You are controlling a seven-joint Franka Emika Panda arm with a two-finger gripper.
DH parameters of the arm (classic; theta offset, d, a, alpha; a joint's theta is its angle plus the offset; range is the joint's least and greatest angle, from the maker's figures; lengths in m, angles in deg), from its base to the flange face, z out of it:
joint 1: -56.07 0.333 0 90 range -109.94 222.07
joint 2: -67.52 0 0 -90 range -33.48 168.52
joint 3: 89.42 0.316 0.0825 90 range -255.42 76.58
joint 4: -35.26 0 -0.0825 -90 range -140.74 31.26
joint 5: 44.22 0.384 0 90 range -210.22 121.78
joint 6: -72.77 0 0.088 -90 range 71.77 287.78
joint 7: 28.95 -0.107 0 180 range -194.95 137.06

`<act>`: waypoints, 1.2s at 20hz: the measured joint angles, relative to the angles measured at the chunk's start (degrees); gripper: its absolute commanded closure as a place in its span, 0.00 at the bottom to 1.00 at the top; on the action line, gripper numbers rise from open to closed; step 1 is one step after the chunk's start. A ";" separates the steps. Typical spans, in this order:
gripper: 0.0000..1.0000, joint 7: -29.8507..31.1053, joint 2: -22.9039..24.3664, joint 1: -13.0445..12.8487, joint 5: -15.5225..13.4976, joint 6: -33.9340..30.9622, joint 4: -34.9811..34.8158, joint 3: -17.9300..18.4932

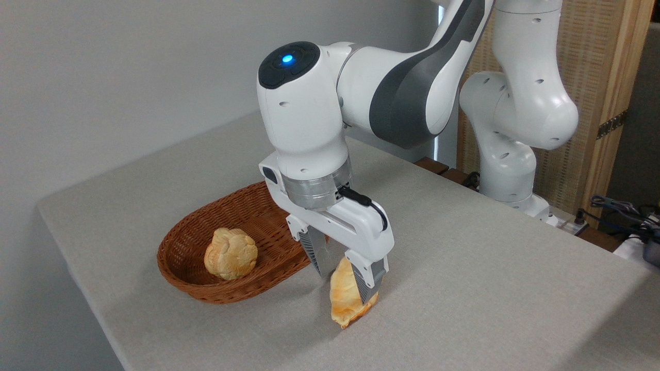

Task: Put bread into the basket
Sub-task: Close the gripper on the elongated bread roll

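The bread (346, 301), a golden-tan pointed loaf, stands on end between the fingers of my gripper (344, 273), which is open. Its lower tip is on the table, to the right of the basket. The basket (178, 247), an oval reddish-brown wicker one, lies left of the gripper. A round lumpy golden bun (230, 253) rests inside it. The gripper's body hides the basket's right end.
The grey table (490, 268) stretches to the right and front. Its left edge runs to the left of the basket. The arm's base (515, 170) stands at the back right, with cables (619, 208) and a wooden screen beyond.
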 measured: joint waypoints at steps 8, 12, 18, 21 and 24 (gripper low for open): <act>0.00 0.00 -0.97 0.00 0.11 0.00 -0.05 0.00; 0.00 0.00 -1.66 -0.04 0.34 0.03 -0.06 0.00; 0.26 -0.06 -2.32 -0.21 0.59 0.56 -0.06 0.00; 0.43 -0.07 -2.32 -0.31 1.04 1.10 -0.06 -0.01; 0.43 -0.08 -2.32 -0.39 1.07 1.21 -0.06 -0.01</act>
